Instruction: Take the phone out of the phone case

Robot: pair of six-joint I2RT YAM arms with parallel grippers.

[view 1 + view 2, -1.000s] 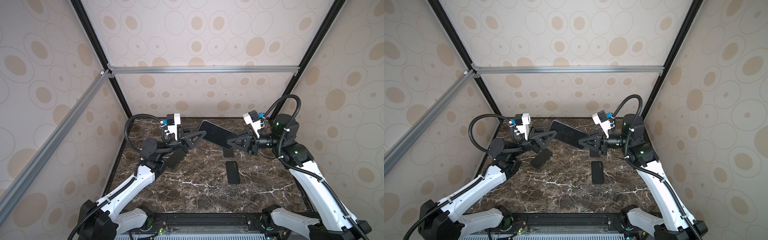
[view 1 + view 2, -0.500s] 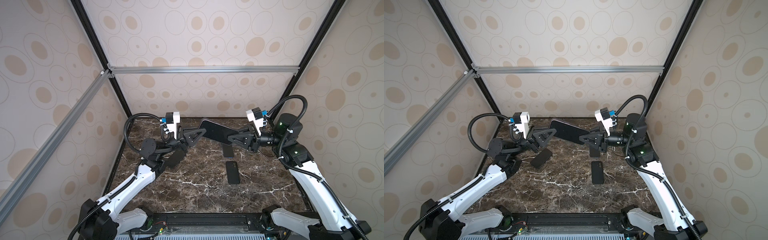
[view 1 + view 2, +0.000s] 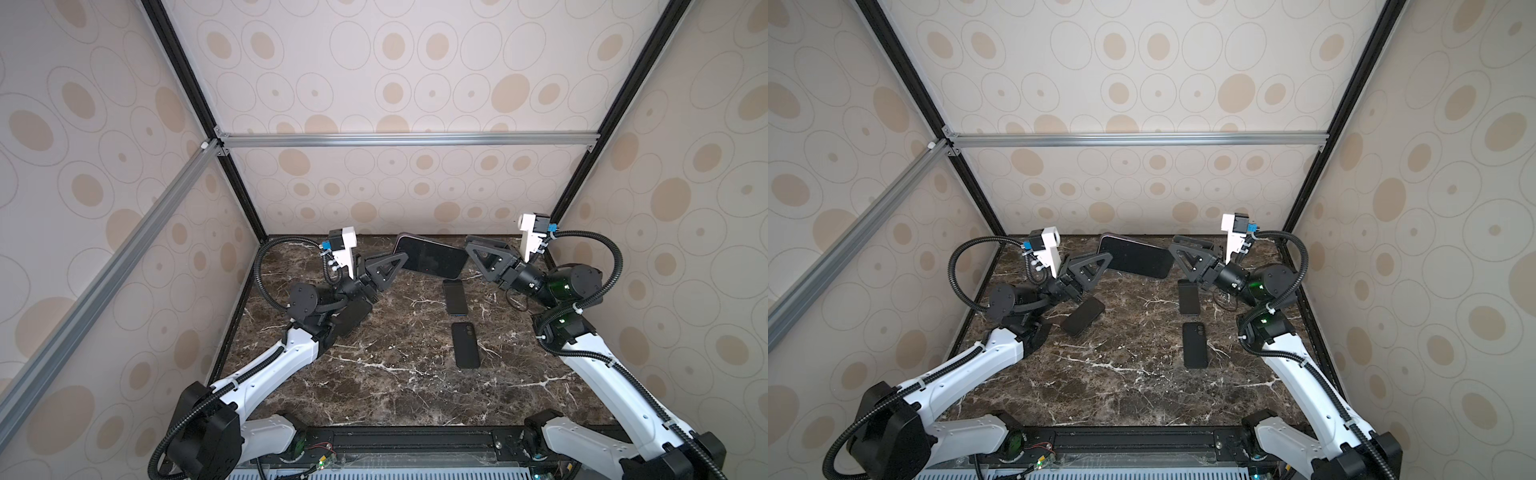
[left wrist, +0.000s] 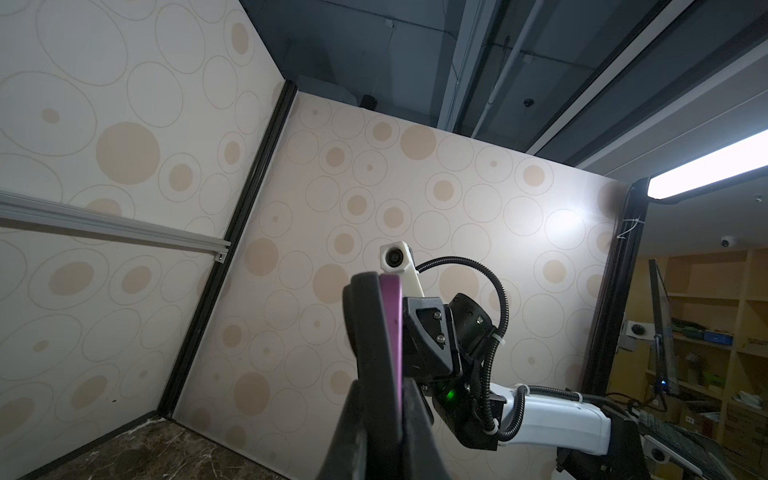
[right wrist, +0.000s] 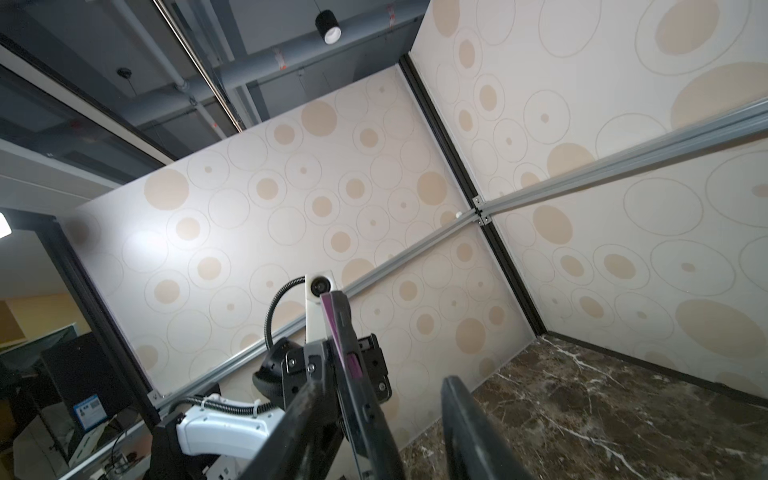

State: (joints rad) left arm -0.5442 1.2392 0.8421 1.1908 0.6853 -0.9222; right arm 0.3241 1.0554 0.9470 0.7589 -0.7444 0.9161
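Observation:
A dark phone in its black phone case (image 3: 430, 259) (image 3: 1136, 255) hangs level in the air above the back of the marble table. My left gripper (image 3: 397, 261) (image 3: 1105, 259) is shut on its left end. The left wrist view shows it edge-on, with the black phone case (image 4: 370, 332) beside the phone's purple edge (image 4: 394, 332), pinched in the left gripper (image 4: 384, 415). My right gripper (image 3: 471, 249) (image 3: 1177, 248) stands open at the right end. In the right wrist view the phone case (image 5: 353, 374) lies against one finger (image 5: 307, 419), while the other finger (image 5: 465, 424) stands well apart.
Three dark phones or cases lie on the table (image 3: 395, 374): one below the held phone (image 3: 455, 296), one nearer the front with a camera cutout (image 3: 465, 345), and one under the left arm (image 3: 1083, 316). The walls stand close behind and beside both arms.
The right gripper has opened off the phone's right end and drawn back a little. The left gripper has closed on the left end. The phone now sits more level.

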